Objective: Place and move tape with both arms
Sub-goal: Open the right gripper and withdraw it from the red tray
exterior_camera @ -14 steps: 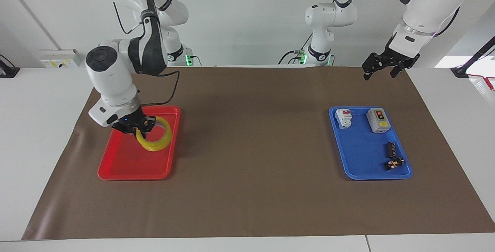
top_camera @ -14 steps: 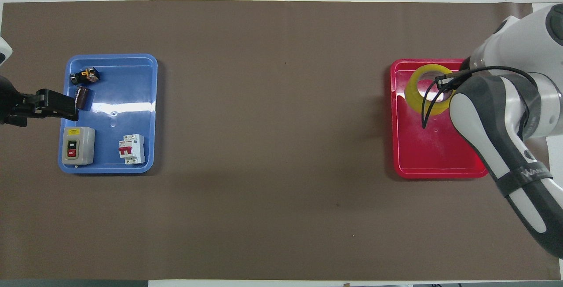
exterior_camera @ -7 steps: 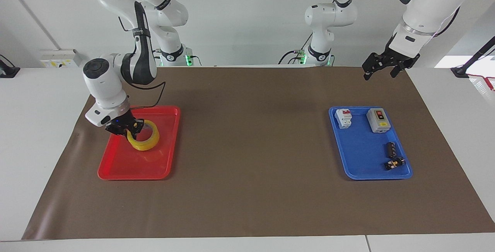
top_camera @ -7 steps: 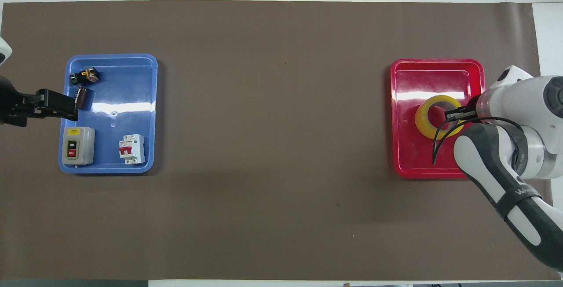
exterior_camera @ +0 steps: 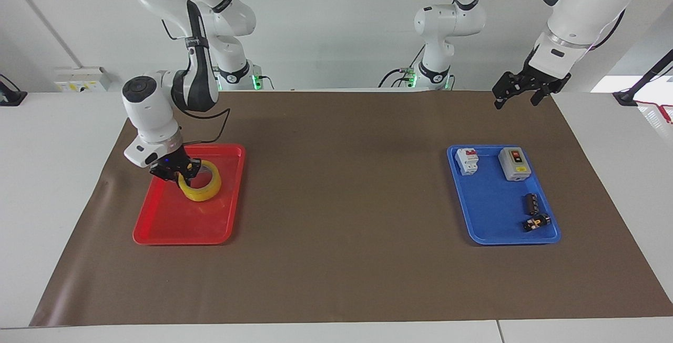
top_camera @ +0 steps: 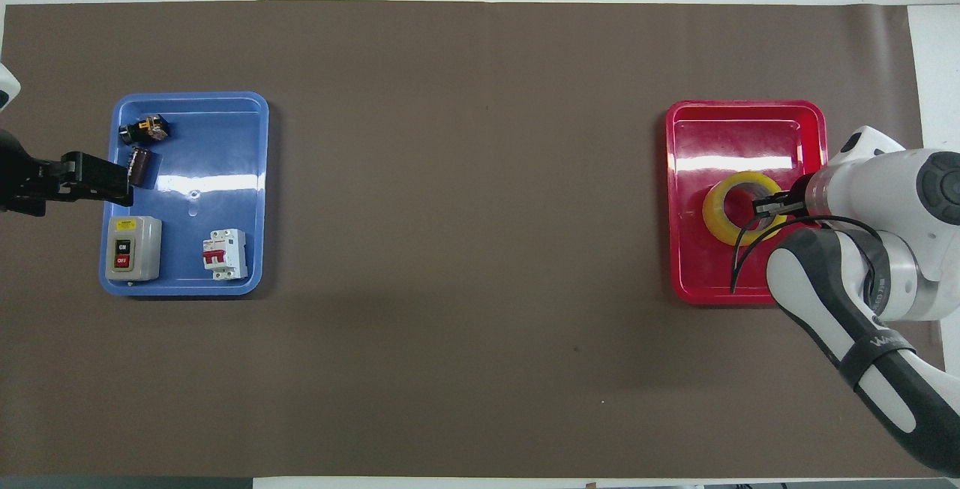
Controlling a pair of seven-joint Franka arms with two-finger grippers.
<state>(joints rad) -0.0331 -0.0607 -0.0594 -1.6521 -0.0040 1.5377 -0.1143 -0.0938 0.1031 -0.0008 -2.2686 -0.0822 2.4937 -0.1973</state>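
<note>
Facing view: two white arms at the robots' end of a table under a brown mat (exterior_camera: 336, 259).
Red tray (exterior_camera: 157, 230): on the mat toward the right arm's end of the table.
Tape (exterior_camera: 202, 191): yellow roll lying flat in the red tray (top_camera: 742, 118), in the half of the tray nearer the robots; its pale core shows in the overhead view (top_camera: 724, 215).
Right gripper (exterior_camera: 177, 173): down in the red tray at the tape, on the part of the ring toward the tray's outer edge; one finger appears to sit inside the ring's hole and the other outside, pinching the wall of the roll. In the overhead view (top_camera: 766, 208) its tip covers the edge of the hole.
Left gripper (exterior_camera: 518, 93): waits in the air over the mat's edge, toward the left arm's end, fingers spread and holding nothing; in the overhead view (top_camera: 94, 183) it juts over the rim of the blue tray.
Blue tray (exterior_camera: 489, 227): toward the left arm's end of the table.
In the blue tray: a grey on/off switch box (exterior_camera: 514, 163) and a white circuit breaker (exterior_camera: 467, 161) in the half nearer the robots; a dark cylinder (exterior_camera: 531, 202) and a small black and yellow part (exterior_camera: 536, 222) farther from them.
</note>
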